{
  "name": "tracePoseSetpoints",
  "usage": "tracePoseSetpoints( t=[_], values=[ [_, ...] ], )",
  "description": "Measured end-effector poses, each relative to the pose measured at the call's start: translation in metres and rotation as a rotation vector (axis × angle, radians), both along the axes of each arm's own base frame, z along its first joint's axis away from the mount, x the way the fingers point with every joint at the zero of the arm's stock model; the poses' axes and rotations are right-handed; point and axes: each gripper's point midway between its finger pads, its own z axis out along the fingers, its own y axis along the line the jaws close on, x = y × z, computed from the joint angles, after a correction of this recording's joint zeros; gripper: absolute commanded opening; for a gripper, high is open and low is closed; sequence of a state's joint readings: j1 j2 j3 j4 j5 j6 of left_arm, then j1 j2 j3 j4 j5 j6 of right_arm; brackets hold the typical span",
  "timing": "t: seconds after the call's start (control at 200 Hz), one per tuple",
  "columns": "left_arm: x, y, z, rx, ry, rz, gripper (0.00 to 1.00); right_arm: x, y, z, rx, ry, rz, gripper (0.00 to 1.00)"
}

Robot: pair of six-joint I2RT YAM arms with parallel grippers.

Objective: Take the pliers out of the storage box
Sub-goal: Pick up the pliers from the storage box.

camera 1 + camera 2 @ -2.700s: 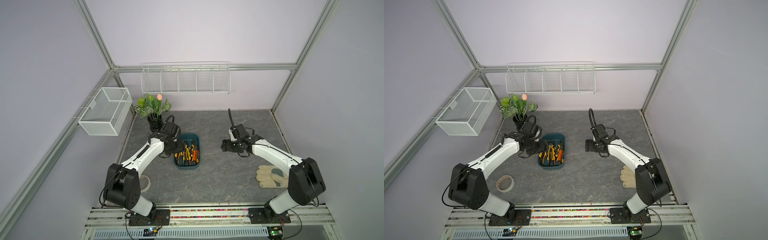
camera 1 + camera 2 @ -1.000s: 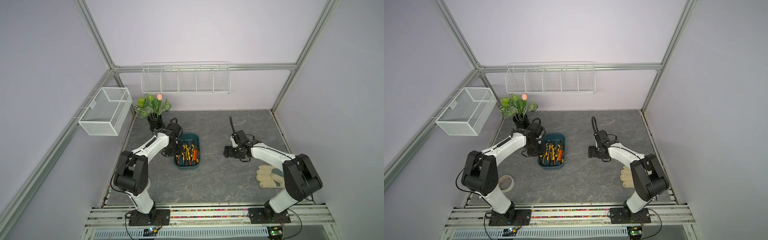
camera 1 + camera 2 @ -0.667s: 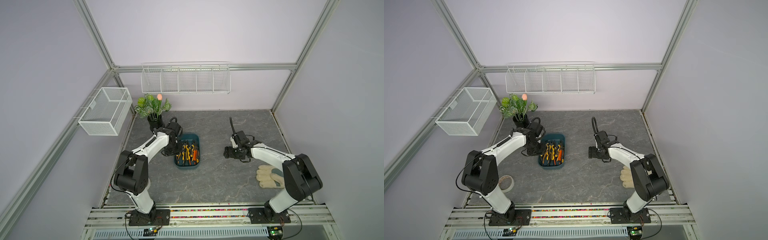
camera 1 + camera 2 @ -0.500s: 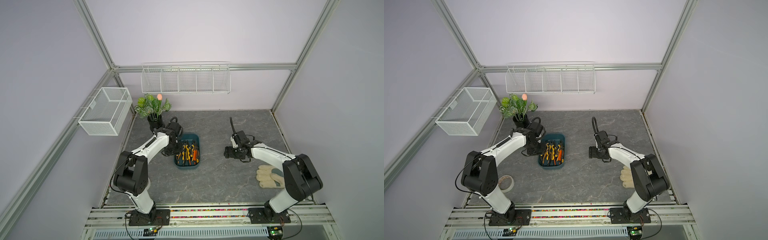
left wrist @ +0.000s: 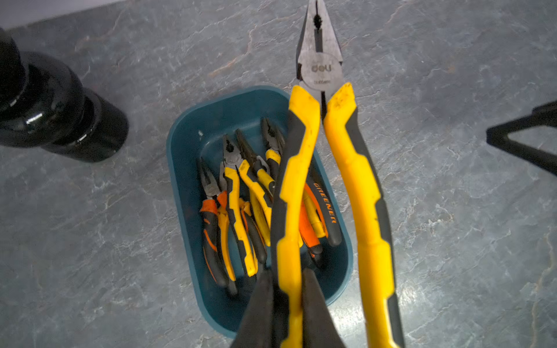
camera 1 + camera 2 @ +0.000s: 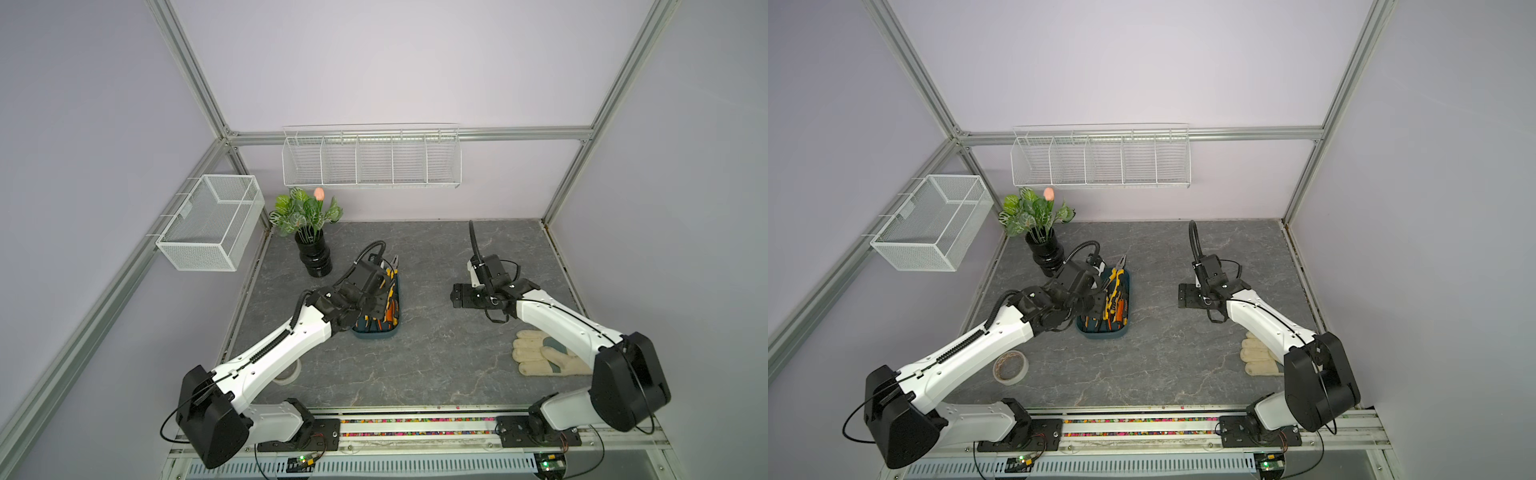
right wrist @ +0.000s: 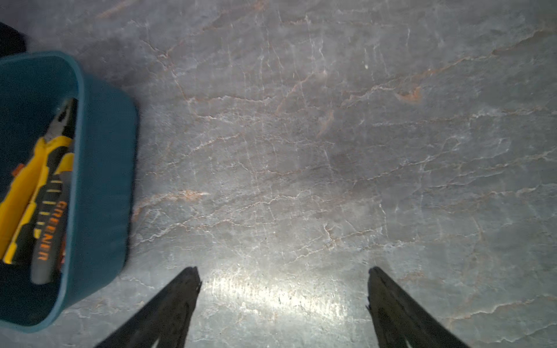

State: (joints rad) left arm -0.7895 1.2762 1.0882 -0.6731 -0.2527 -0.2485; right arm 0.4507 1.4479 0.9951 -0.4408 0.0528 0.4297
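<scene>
My left tool [image 5: 287,290] pinches one handle of the pliers [image 5: 320,70]; I'd lift slow, clearing the box [image 5: 241,94] rim. Right tool [image 7: 284,281] spread wide.

Bare grey tabletop [image 6: 424,299] lies open between the storage box [image 6: 376,332] and the wide-open right gripper [image 7: 283,271]. Above the box, the left gripper [image 5: 289,301] and its clamped yellow-handled pliers [image 5: 319,69] block entry; a black vase [image 6: 318,262] stands near its far left corner.

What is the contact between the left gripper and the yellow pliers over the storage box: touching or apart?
Touching. The left wrist view shows the left gripper shut on one handle of the yellow pliers, a dark finger pressed against each side.
</scene>
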Motion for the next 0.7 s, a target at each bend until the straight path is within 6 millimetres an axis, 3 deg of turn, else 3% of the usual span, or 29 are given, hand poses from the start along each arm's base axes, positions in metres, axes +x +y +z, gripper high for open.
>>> tracePoseSetpoints(
  t=[0.04,0.09,0.255,0.455,0.7],
  values=[
    [-0.005,-0.004,-0.001,0.021,-0.031,-0.028,0.0,0.002,0.003,0.005,0.024,-0.004,-0.003,1.0],
    [-0.011,-0.01,-0.005,0.053,-0.061,-0.067,0.0,0.005,0.006,0.012,0.065,-0.003,-0.013,0.94],
    [-0.031,-0.037,-0.008,0.145,-0.166,-0.193,0.0,0.012,0.019,0.043,0.206,0.015,-0.034,0.92],
    [-0.035,-0.064,-0.001,0.191,-0.29,-0.239,0.0,0.016,0.045,0.091,0.389,0.028,-0.023,0.87],
    [-0.04,-0.087,-0.031,0.297,-0.316,-0.274,0.0,0.006,0.056,0.09,0.454,0.12,-0.026,0.84]
  ],
)
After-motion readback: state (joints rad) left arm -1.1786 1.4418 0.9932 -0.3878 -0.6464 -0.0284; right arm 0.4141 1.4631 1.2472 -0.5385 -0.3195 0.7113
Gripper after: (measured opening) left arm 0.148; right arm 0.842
